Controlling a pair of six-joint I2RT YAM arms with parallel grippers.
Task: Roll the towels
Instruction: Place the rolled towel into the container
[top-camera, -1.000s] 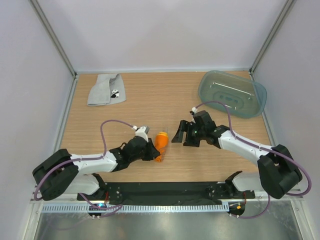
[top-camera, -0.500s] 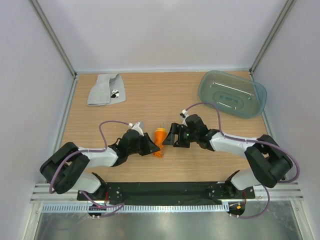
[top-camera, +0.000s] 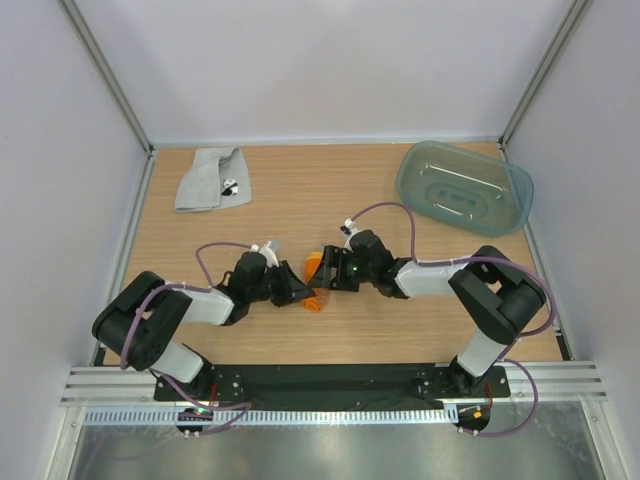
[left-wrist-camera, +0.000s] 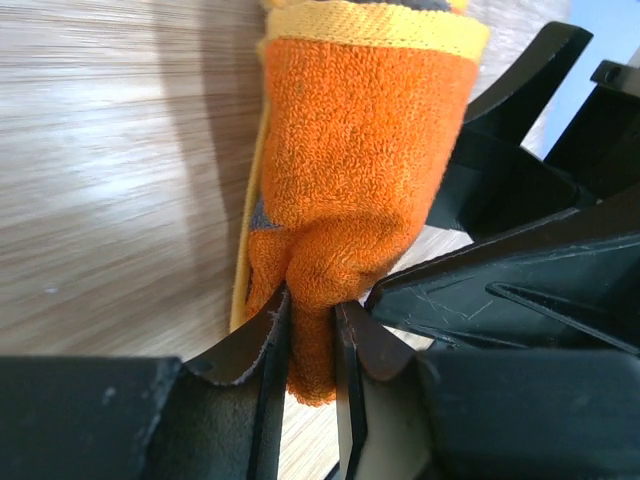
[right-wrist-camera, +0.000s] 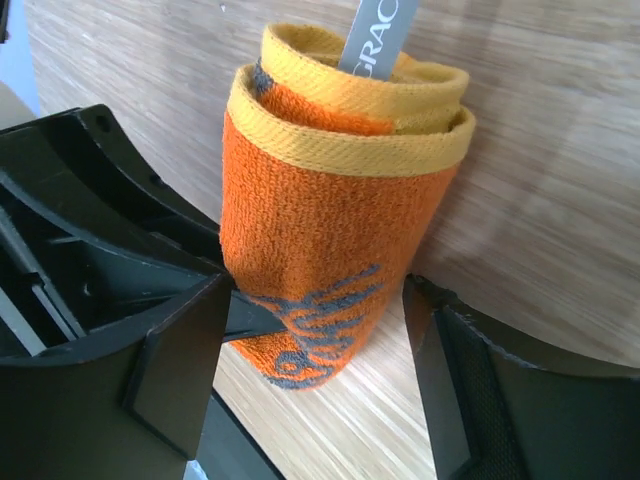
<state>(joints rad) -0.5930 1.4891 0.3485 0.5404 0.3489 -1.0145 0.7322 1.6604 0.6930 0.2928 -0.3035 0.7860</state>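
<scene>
Pinching the low end of the orange towel (left-wrist-camera: 360, 170), the left pincer (left-wrist-camera: 310, 325) is gripping with jaws nearly closed on a fold of cloth. Towel is sitting as a tight roll near centre of the surface (top-camera: 300, 190), slightly toward 6 o'clock. Right pincer (right-wrist-camera: 315, 335) is straddling the roll from 3 o'clock, jaws wide apart, gripping nothing. Judgement: roll is being secured. Right jaws should be closing gently on the mid-body, squeezing layers evenly, while the left is holding firm; letting go early is risking unwinding. Grey towel (top-camera: 208, 178) is lying loosely folded at 10 o'clock, apparently not yet rolled.
</scene>
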